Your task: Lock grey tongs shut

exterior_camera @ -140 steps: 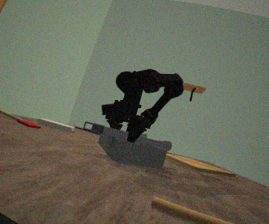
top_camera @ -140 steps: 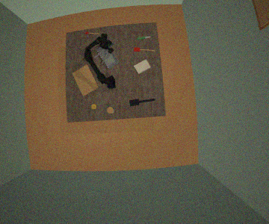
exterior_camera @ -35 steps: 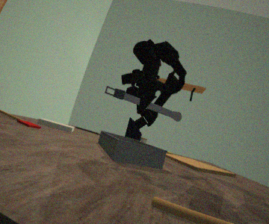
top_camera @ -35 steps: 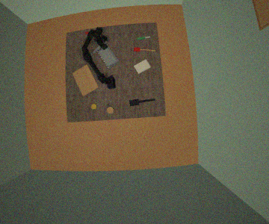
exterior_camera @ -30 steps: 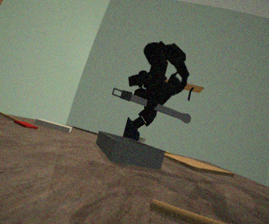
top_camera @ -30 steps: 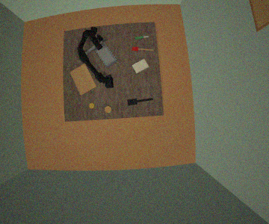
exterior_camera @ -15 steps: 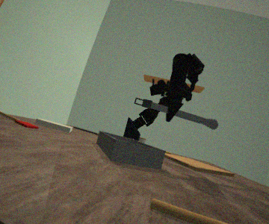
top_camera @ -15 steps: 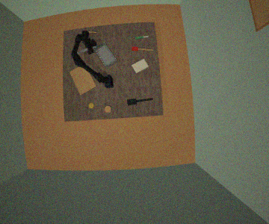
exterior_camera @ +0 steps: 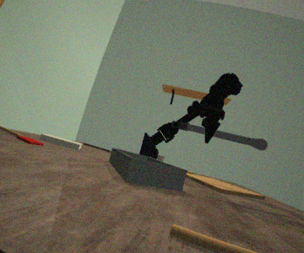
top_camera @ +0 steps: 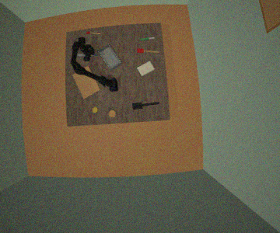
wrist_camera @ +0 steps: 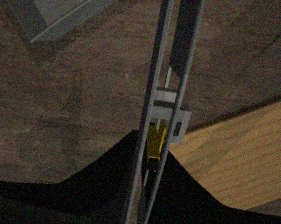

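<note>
The grey tongs [exterior_camera: 236,138] [wrist_camera: 186,45] hang in the air, their two long arms close together and almost parallel. One rounded end shows at the right in the exterior view. My gripper [exterior_camera: 209,134] [wrist_camera: 141,137] is shut on them partway along their length. Whether the hinge lock has caught cannot be told. The grey roasting tin [top_camera: 110,57] [exterior_camera: 156,176] [wrist_camera: 73,26] stands on the table, below and to one side of the tongs. The wooden board [top_camera: 86,86] [exterior_camera: 224,185] [wrist_camera: 231,155] lies flat; in the wrist view it is below and right of the tongs.
A white block [top_camera: 145,68] [exterior_camera: 61,142], a red-headed tool [top_camera: 140,50] [exterior_camera: 30,140] and a green-and-white tool [top_camera: 147,39] lie beyond the tin. A black tool [top_camera: 138,106], a yellow disc [top_camera: 95,109] and an orange disc [top_camera: 112,113] lie elsewhere on the table.
</note>
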You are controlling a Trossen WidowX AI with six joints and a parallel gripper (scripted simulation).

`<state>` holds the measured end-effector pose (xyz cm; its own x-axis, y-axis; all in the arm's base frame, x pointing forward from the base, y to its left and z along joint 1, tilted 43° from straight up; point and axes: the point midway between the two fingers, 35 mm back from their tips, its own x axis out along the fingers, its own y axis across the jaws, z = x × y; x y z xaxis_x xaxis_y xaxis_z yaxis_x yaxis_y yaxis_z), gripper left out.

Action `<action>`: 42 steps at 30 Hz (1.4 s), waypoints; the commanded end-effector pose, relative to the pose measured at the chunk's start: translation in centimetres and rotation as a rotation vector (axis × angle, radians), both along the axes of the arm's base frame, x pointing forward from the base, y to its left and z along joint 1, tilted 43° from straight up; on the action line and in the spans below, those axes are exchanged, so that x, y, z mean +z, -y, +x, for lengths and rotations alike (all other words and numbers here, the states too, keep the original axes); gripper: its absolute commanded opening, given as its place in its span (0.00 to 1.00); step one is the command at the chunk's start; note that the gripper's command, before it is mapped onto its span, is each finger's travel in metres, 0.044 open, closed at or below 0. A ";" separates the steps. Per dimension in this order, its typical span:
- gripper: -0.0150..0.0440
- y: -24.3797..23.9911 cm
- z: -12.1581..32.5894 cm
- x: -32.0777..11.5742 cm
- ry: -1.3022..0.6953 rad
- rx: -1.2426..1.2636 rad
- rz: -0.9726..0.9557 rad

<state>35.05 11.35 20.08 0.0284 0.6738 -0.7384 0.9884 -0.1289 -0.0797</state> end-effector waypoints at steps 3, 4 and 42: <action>0.00 -1.5 -2.2 1.6 -0.083 -0.100 0.018; 0.00 -1.7 -2.5 1.8 -0.097 -0.114 0.020; 0.00 -6.1 -7.9 4.4 0.758 0.856 -0.047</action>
